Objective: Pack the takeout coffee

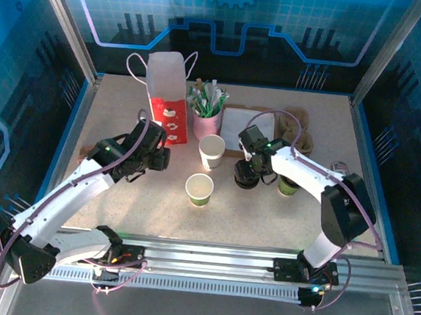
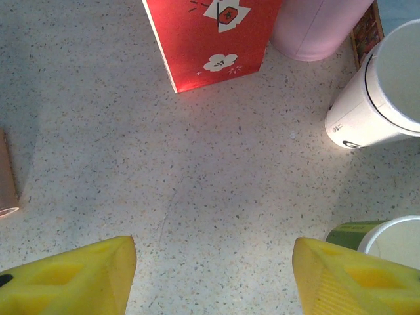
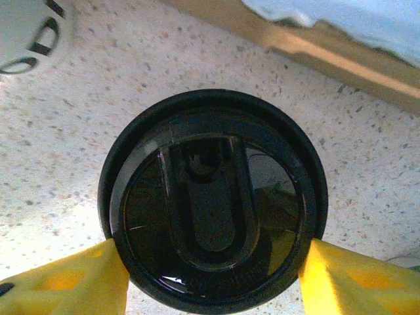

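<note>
From where I stand this looks like the lidding step. The right gripper (image 3: 213, 279) sits low over the black lid (image 3: 213, 210) on the table (image 1: 118, 113), jaws partly open and straddling it. One yellow finger (image 3: 79, 282) sits at each side of the rim, but I cannot tell whether they have bitten yet. Next it likely needs a firm, even pinch, a level lift and a short carry left to the takeout coffee (image 1: 212, 152). That is a white tapered paper cup with a rolled rim, standing upright and uncapped, just in front of the pink cup (image 1: 206, 122) and right of the red bag (image 1: 166, 117). The left gripper (image 2: 213, 262) hangs by the bag, jaws wide and empty.
</note>
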Controlling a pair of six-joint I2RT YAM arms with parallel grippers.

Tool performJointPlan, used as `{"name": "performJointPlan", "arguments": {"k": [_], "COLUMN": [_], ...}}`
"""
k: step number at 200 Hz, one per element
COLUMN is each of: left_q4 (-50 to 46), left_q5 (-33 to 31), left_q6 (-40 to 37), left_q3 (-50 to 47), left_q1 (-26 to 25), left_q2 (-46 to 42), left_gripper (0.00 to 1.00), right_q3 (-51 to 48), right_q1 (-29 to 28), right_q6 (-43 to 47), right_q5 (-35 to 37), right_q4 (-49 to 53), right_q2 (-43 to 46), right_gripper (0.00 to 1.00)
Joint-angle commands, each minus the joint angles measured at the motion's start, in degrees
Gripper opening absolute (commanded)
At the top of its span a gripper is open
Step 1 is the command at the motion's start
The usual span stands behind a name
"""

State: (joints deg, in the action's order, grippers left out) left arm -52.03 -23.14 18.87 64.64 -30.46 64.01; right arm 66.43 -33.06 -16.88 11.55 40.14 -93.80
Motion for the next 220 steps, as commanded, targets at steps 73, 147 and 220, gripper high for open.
{"name": "performJointPlan", "arguments": {"k": [73, 147, 220], "left_q4": [4.6, 6.7, 7.4], "left_q5": [0.3, 1.6, 2.1], "left_q6": [-1.3, -0.3, 0.1], "left_q3": [-3.1, -5.2, -5.9], "left_q1": [2.4, 4.5, 6.3], "left_q2": [-3.7, -6.7, -9.1], "left_gripper": [0.66, 0.72, 0.77], "right_q3": [1.1, 6.9, 12.4], "right_q1": [-2.4, -10.3, -19.4], "right_q6": [-0.7, -1.7, -3.2], "right_q5": [-0.5, 0.9, 0.0], "right_q4": [5.5, 10.8, 11.9], "right_q2": [8.4, 11.6, 7.9], "right_gripper": [0.62, 0.62, 0.61]}}
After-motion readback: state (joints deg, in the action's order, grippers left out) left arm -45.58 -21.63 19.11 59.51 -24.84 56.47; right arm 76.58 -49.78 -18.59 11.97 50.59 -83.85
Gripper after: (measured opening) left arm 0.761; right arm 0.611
